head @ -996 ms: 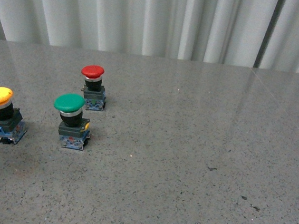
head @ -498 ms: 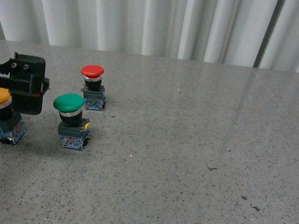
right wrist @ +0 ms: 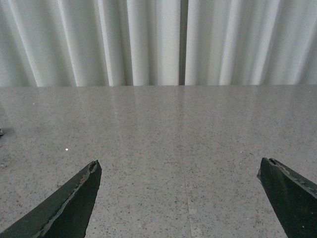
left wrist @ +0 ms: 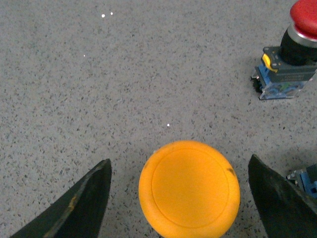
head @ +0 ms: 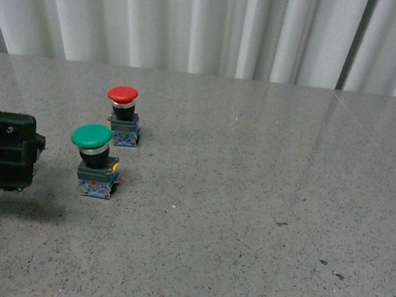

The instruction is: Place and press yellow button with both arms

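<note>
Curtains [head: 196, 22], pale and pleated, close off the room behind a grey speckled tabletop [head: 263, 197]. Far to the left the yellow button [left wrist: 189, 187] stands upright beneath the left arm [head: 10, 150], whose jaws are spread on either side of the cap, a gap showing on each side. Just beside it stands a green button [head: 93, 159], with a red button [head: 123, 113] behind that. The right arm [right wrist: 179, 163] hangs over the stone facing the curtains, jaws wide apart.

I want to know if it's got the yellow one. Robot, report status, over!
Left gripper open, straddling yellow button, gaps both sides. Right gripper open, above table. Green button close by, apart.
</note>
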`<action>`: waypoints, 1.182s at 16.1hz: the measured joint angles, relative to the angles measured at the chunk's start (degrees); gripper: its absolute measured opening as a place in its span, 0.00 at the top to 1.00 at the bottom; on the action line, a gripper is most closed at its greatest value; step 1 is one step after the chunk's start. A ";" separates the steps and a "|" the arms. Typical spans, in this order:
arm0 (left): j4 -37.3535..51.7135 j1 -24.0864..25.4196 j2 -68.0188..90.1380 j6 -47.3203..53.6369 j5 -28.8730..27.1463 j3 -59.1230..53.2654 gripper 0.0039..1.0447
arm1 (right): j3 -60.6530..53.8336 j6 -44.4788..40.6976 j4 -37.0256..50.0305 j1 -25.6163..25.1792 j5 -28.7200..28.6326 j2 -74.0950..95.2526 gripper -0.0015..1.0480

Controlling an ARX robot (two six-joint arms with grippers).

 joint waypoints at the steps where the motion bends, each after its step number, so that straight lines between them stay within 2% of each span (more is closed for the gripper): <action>1: 0.28 0.20 0.00 -0.02 0.22 0.02 0.29 | 0.00 0.00 0.00 0.00 -0.02 0.00 0.06; 4: 0.07 0.74 -0.04 -0.42 0.33 0.70 0.58 | 0.00 0.00 0.00 0.00 0.00 0.00 0.06; 5: -0.94 0.74 -0.70 -0.42 0.11 1.01 0.65 | 0.00 0.00 0.00 0.00 0.00 0.00 0.06; 6: -1.99 0.50 -2.19 -0.35 -0.48 1.22 0.67 | 0.00 0.00 0.00 0.00 0.00 0.00 0.06; 8: -4.76 -1.20 -7.13 -0.09 -1.88 2.80 0.68 | 0.00 0.00 0.00 0.00 0.00 0.00 0.06; 11: -8.39 -8.50 -12.41 0.26 -4.52 10.43 0.68 | 0.00 0.00 0.00 0.00 0.00 0.00 0.06; 16: -9.44 -22.77 0.00 -2.75 -9.01 22.51 0.68 | 0.00 0.00 0.00 0.00 0.00 0.00 0.06; 19: -9.29 -27.10 7.45 -6.05 -9.90 26.58 0.68 | 0.00 0.00 0.00 0.00 -0.02 0.00 0.06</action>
